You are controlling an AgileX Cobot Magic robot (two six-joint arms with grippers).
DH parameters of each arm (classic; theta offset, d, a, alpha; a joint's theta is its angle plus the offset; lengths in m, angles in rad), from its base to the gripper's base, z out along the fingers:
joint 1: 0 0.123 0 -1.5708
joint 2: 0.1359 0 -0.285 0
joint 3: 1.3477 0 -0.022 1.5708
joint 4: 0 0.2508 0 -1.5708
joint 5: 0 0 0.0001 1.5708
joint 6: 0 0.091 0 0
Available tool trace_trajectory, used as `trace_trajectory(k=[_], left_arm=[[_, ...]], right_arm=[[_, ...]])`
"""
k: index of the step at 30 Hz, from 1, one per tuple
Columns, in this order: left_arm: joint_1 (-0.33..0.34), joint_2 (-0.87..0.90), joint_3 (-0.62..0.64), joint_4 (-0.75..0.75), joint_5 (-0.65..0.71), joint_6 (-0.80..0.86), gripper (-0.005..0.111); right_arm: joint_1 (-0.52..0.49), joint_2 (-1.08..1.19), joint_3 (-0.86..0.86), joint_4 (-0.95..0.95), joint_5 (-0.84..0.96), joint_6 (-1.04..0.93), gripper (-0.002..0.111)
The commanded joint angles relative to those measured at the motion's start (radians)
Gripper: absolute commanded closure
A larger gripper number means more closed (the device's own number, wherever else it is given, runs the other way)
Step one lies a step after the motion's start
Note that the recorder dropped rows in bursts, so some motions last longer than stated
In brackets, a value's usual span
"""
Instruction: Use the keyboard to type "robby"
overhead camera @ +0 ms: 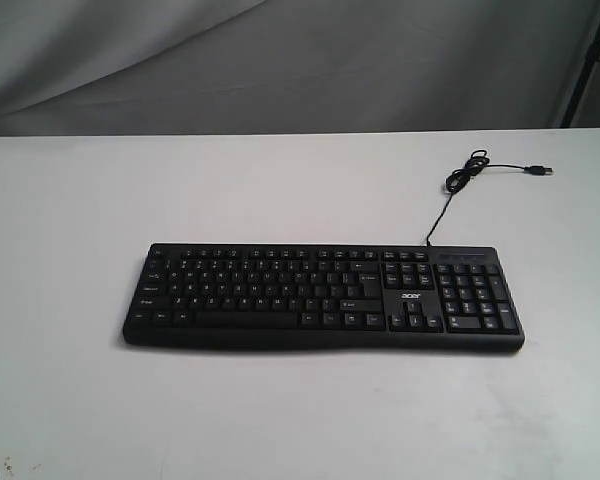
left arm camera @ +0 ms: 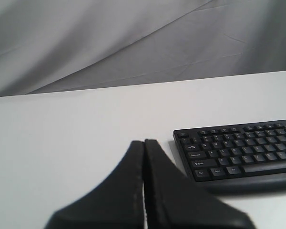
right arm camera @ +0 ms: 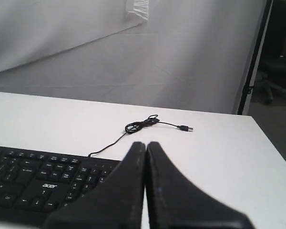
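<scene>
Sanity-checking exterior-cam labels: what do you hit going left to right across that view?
Wide, flat black plastic keyboard (small white acer logo, then number pad) → black USB plug. The thin looped black cable overlaps the keyboard's span, so left out.

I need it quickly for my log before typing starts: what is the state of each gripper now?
Left gripper: closed, holding nothing.
Right gripper: closed, holding nothing.

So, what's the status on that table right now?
Left gripper shut, right gripper shut, both short of the keys. Keyboard flat on table, untouched. Cable loose behind it; nothing over the keys.
</scene>
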Motion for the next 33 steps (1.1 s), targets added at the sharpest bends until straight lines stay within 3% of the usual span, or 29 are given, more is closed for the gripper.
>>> trace_trajectory(k=[1, 7, 17, 21, 33], left_arm=[[-0.006, -0.003, 0.004, 0.005, -0.005, -0.003, 0.107], [-0.006, -0.003, 0.004, 0.005, -0.005, -0.003, 0.107], [-0.006, -0.003, 0.004, 0.005, -0.005, -0.003, 0.107], [-0.006, -0.003, 0.004, 0.005, -0.005, -0.003, 0.107], [-0.006, -0.003, 0.004, 0.005, -0.005, -0.003, 0.107]], right_arm=[[-0.006, -0.004, 0.006, 0.0, -0.049, 0.149, 0.108], [-0.006, -0.004, 0.006, -0.06, -0.055, 0.386, 0.108], [-0.006, -0.004, 0.031, -0.332, 0.03, 0.393, 0.108], [-0.006, -0.004, 0.085, -0.339, -0.041, 0.406, 0.108], [-0.006, -0.004, 0.085, -0.331, 0.054, 0.33, 0.108]])
